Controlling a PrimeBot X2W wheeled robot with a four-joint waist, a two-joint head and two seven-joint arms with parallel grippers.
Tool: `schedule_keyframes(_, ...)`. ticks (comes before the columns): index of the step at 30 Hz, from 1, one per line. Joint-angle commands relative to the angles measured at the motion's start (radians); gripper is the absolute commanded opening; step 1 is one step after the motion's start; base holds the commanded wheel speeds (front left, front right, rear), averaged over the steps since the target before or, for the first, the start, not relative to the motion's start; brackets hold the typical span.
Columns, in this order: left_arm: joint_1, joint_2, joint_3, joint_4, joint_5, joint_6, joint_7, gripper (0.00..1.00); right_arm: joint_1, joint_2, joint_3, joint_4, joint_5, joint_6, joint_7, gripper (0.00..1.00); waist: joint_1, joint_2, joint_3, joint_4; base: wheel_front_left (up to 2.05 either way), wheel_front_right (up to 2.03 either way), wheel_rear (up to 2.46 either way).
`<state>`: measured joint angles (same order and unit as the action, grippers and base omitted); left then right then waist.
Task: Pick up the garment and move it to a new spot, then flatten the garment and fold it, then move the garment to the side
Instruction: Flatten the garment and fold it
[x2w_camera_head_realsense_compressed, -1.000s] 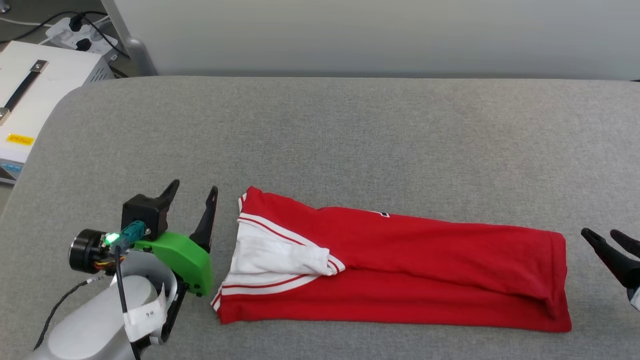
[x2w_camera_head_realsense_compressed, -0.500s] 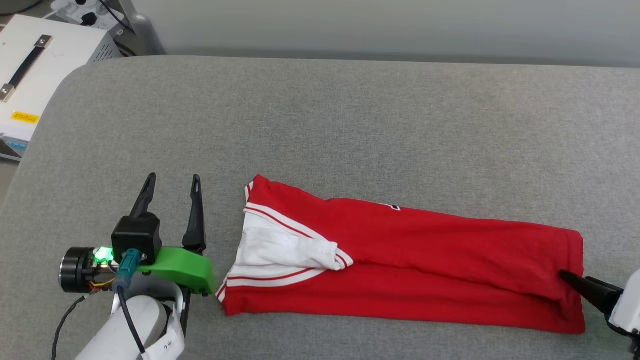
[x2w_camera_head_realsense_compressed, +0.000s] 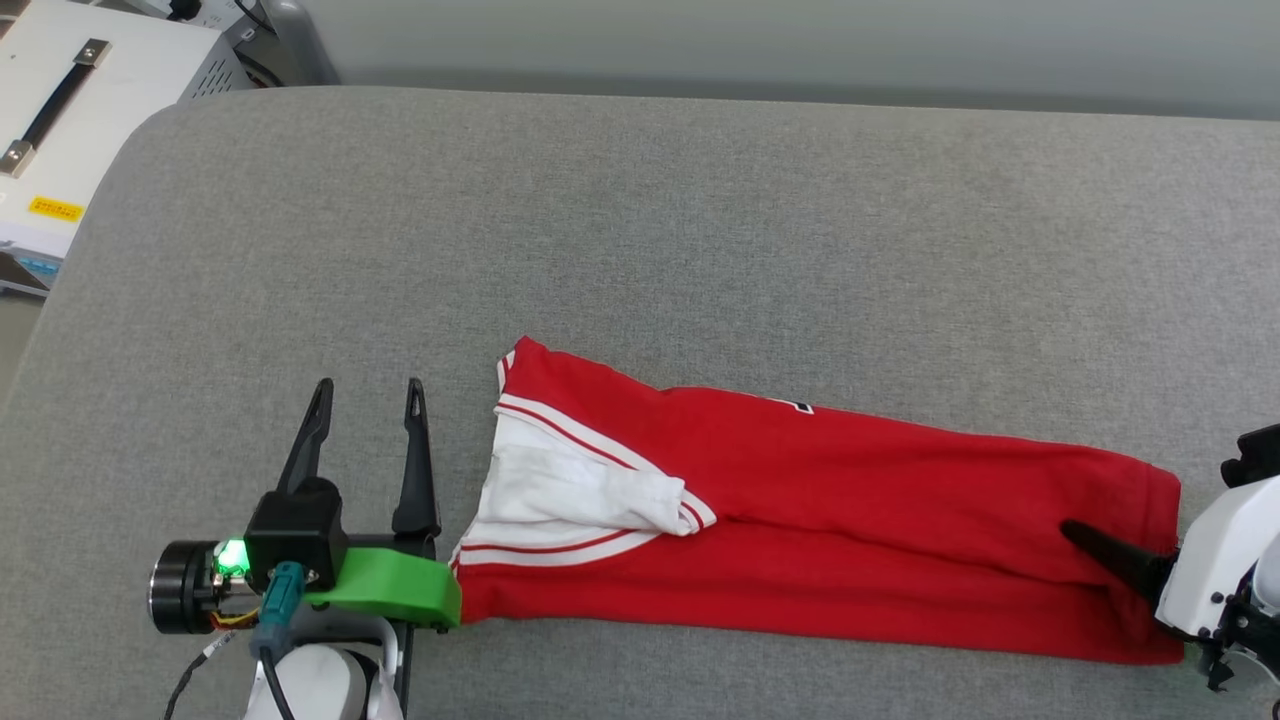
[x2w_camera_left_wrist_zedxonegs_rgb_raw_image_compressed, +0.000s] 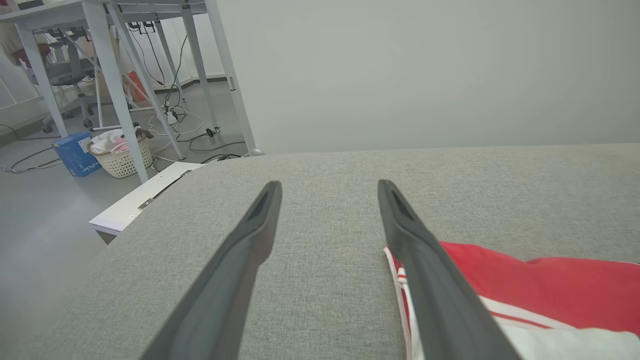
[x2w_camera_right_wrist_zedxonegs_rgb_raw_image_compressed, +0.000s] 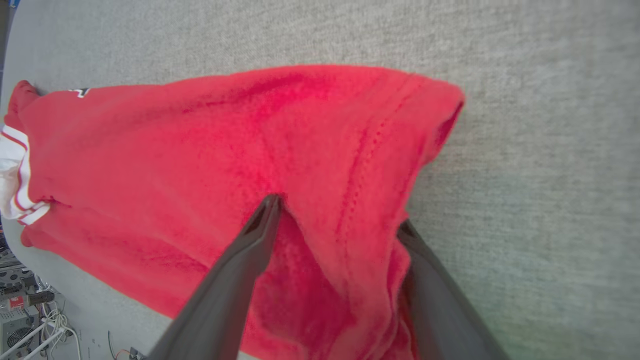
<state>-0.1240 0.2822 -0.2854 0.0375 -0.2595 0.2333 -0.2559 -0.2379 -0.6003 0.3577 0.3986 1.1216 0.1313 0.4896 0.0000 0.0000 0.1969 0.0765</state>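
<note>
The garment (x2w_camera_head_realsense_compressed: 800, 520) is laid as a long, folded red strip across the grey padded surface (x2w_camera_head_realsense_compressed: 700, 250), its white-sleeved end turned toward the left gripper (x2w_camera_head_realsense_compressed: 368, 390), which is held wide open just beside that end. The right gripper (x2w_camera_right_wrist_zedxonegs_rgb_raw_image_compressed: 337, 212) is spread open at the hem end, with one finger resting on the red cloth and the other at its edge.
</note>
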Motion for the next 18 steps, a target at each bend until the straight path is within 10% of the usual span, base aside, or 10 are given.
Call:
schedule_keyframes(1, 0.025, -0.016, 0.017, -0.005, 0.022, -0.013, -0.006, 1.00, 0.007, 0.040, 0.036, 0.014, -0.007, -0.001, -0.002, 0.25, 0.0000, 0.0000, -0.003, -0.001, 0.00, 0.00, 0.00)
schedule_keyframes(2, 0.051, -0.045, 0.056, -0.008, 0.056, -0.041, -0.006, 1.00, 0.006, 0.034, 0.049, 0.021, -0.006, -0.001, -0.035, 0.00, 0.0000, 0.0000, -0.011, -0.004, 0.00, 0.00, 0.00)
schedule_keyframes(18, 0.105, -0.110, 0.159, -0.001, 0.177, -0.142, -0.006, 1.00, 0.041, -0.187, -0.004, 0.041, 0.000, -0.001, -0.103, 0.00, 0.0000, 0.0000, -0.069, -0.017, 0.00, 0.00, 0.00)
